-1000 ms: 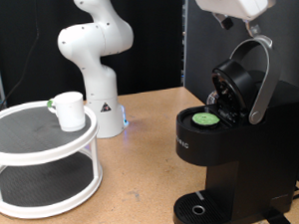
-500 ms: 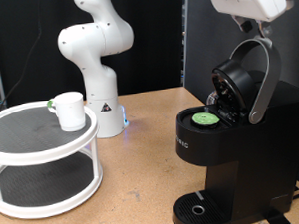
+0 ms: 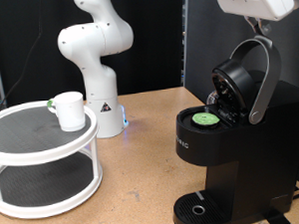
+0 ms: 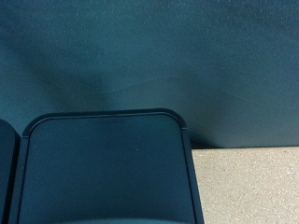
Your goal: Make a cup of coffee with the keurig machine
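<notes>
The keurig machine (image 3: 216, 159) stands at the exterior view's right with its lid (image 3: 243, 83) swung up and open. A green-topped pod (image 3: 203, 117) sits in the open chamber. The round drip tray base (image 3: 199, 209) has nothing on it. The cup (image 3: 69, 111), small and white, stands on the top tier of a round shelf at the left. My gripper (image 3: 255, 24) hangs just above the raised silver lid handle (image 3: 265, 57) at the top right and holds nothing that shows. Its fingers do not show in the wrist view.
The white two-tier round shelf (image 3: 42, 157) takes up the exterior view's left. A white robot base (image 3: 96, 65) stands behind it. The wrist view shows a dark rounded panel (image 4: 103, 168), a dark backdrop and a patch of beige table (image 4: 248, 187).
My gripper has moved a little to the exterior view's right, above the lid handle. The machine, pod and cup have not moved.
</notes>
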`<move>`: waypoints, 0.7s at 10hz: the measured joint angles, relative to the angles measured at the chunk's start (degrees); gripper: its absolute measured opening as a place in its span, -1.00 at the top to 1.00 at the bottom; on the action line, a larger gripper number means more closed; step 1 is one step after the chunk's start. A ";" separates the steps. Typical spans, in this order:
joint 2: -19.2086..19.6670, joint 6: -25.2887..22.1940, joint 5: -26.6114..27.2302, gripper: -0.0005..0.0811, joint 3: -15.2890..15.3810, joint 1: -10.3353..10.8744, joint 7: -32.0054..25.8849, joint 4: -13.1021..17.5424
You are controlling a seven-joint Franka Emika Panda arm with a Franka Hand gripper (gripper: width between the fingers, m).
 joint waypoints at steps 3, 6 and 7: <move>0.01 0.16 -0.03 0.97 0.32 0.00 0.80 0.15; 0.62 1.60 -0.94 0.97 1.15 0.00 2.34 0.15; 0.99 2.39 -1.21 0.97 1.54 0.00 2.74 0.19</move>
